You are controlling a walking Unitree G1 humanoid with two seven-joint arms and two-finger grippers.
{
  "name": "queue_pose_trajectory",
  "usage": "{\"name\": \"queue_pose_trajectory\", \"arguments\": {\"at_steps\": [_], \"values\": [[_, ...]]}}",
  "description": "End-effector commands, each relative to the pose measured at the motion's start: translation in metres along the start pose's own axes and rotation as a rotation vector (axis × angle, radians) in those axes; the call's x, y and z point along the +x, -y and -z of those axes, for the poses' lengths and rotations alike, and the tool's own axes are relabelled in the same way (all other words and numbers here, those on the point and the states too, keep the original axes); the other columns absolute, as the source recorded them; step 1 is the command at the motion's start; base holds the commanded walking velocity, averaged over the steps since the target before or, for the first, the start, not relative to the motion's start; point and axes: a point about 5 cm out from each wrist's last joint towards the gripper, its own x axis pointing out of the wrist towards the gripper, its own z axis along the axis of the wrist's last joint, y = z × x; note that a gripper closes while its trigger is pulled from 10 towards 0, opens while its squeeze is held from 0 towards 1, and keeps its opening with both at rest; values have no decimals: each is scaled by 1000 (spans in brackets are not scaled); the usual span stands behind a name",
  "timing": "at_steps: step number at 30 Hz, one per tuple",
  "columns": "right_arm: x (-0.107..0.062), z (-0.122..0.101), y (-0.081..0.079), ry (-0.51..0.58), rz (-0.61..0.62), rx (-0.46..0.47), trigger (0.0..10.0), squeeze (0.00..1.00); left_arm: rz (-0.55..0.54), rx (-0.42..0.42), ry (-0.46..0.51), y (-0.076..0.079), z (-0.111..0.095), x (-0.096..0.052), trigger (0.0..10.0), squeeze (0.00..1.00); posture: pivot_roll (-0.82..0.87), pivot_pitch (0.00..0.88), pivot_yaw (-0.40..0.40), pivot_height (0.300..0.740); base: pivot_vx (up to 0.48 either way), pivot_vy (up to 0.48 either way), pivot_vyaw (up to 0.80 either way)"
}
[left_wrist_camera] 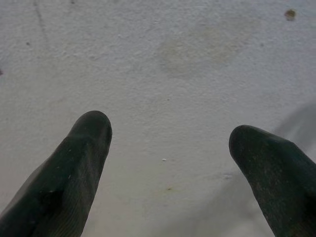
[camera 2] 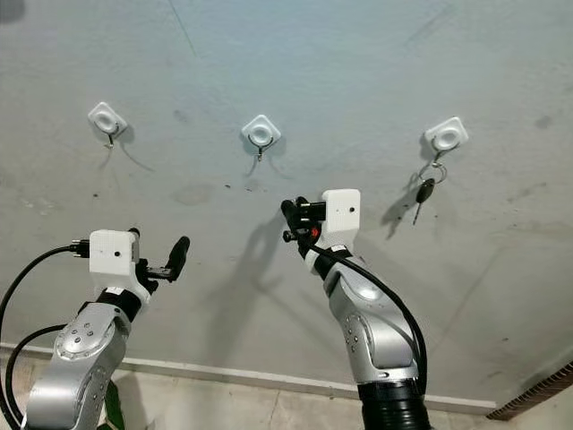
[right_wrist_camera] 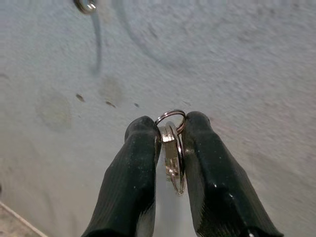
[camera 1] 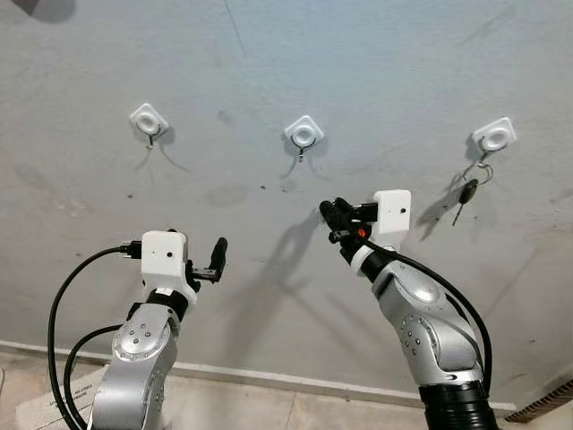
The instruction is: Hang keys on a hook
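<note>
Three white hook mounts sit in a row on the grey wall: a left hook, a middle hook and a right hook. A key set with a black head hangs from the right one. My right gripper is raised below and slightly right of the middle hook, a short way off the wall. It is shut on a metal key ring, with the ring's loop poking out past the fingertips. A metal hook tip shows ahead of it. My left gripper is open and empty, facing bare wall lower left.
A white baseboard runs along the foot of the wall above a tiled floor. Black cables loop from my left arm. A brown vent strip lies at the lower right corner. The wall between the hooks is bare.
</note>
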Motion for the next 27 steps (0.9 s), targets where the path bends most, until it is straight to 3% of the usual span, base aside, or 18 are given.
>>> {"name": "queue_pose_trajectory", "arguments": {"at_steps": [1, 5, 13, 27], "values": [[-1, -7, -9, 28, -37, 2, 10000, 0, 61, 28, 34, 8, -7, -2, 10000, 0, 70, 0, 34, 740, 0, 0, 0], [-6, -11, -32, 39, -180, -54, 10000, 0, 220, 77, 87, 28, -15, -6, 10000, 0, 66, 0, 36, 740, 0, 0, 0], [-5, -31, -49, 107, -290, -43, 10000, 0, 282, 103, 117, 36, -22, -6, 10000, 0, 73, 0, 34, 740, 0, 0, 0], [9, -54, -45, 174, -340, -90, 10000, 0, 282, 84, 107, 36, -19, -6, 10000, 0, 74, 0, 30, 740, 0, 0, 0]]}}
